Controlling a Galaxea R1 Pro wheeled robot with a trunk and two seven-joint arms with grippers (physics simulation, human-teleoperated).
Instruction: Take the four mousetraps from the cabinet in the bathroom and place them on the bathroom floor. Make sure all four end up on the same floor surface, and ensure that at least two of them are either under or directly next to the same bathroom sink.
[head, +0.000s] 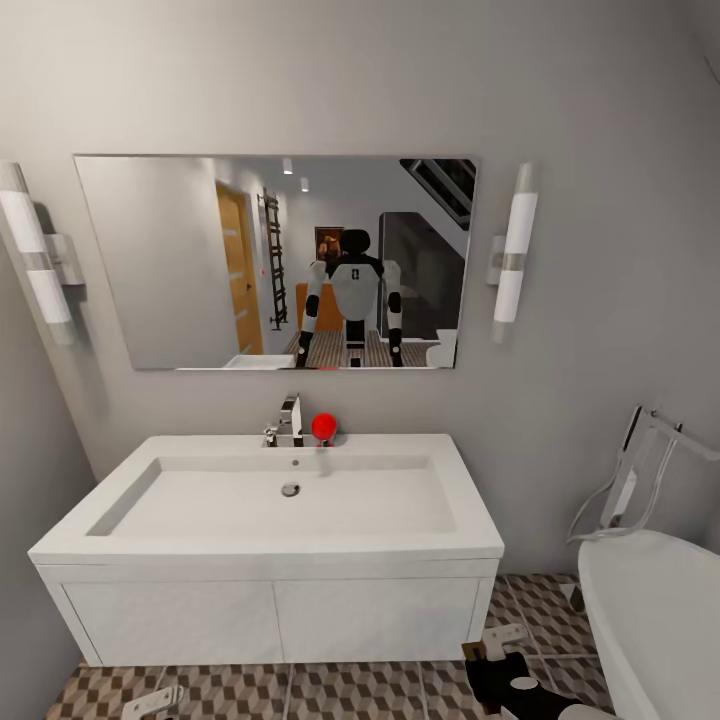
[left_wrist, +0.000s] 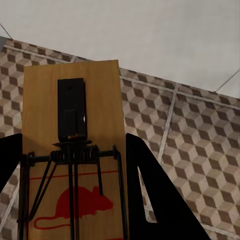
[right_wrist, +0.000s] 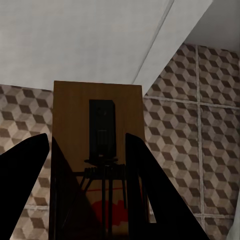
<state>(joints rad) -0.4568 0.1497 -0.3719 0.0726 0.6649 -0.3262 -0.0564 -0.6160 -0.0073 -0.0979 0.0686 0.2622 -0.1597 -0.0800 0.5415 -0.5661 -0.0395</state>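
A mousetrap (left_wrist: 75, 150), a pale wooden board with black wire and a red mouse print, sits between the black fingers of my left gripper (left_wrist: 72, 150), which is shut on it above the cube-patterned bathroom floor (left_wrist: 190, 145). A second mousetrap (right_wrist: 97, 150), in shadow, is held the same way by my right gripper (right_wrist: 87, 142). In the head view the white sink (head: 270, 545) stands straight ahead on its white vanity. My left gripper (head: 152, 702) hangs low before the vanity's left half and my right gripper (head: 497, 645) by its right corner. The cabinet is in direct view, under the sink.
A white bathtub (head: 650, 600) with a chrome fitting (head: 635, 480) fills the right. Above the sink are a chrome tap (head: 288, 420), a red ball-like object (head: 323, 427) and a wide mirror (head: 200, 260) reflecting the robot. A wall closes in at left.
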